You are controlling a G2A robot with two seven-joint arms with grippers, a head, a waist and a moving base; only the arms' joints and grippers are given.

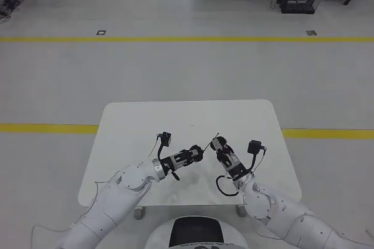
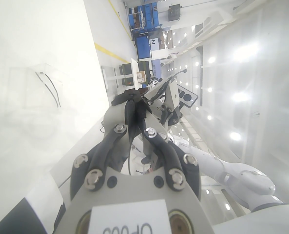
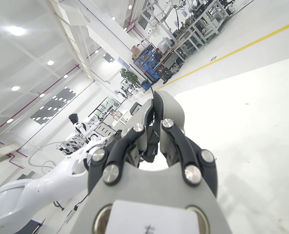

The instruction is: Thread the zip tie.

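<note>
Top view puts both arms raised over the middle of the worktop [image 1: 143, 124], about midway between its near and far edges. The left tool [image 1: 196, 152] and right tool [image 1: 215, 143] point at each other with a small gap between their tips.

On the right wrist view, the right tool's fingers are clamped on the zip tie [image 3: 156, 115]. Its ribbed black strap runs up between the pads, and the thin tail curls free beyond them, toward the far edge. On the left wrist view, the left tool's fingers are drawn together on a black piece [image 2: 132, 98]. I take that for the tie's head end, though it is too bunched for me to be sure.

As I judge it, the threading is not done. Each end seems to be in hand, but the tail hangs loose and enters nothing. I have yet to line the tail up with the head's slot, feed it in and pull it through.

A white label [image 2: 131, 215] on the left tool's mount carries upside-down dark characters, cut off by the frame. The right tool's label [image 3: 151, 218] shows just a small mark.
</note>
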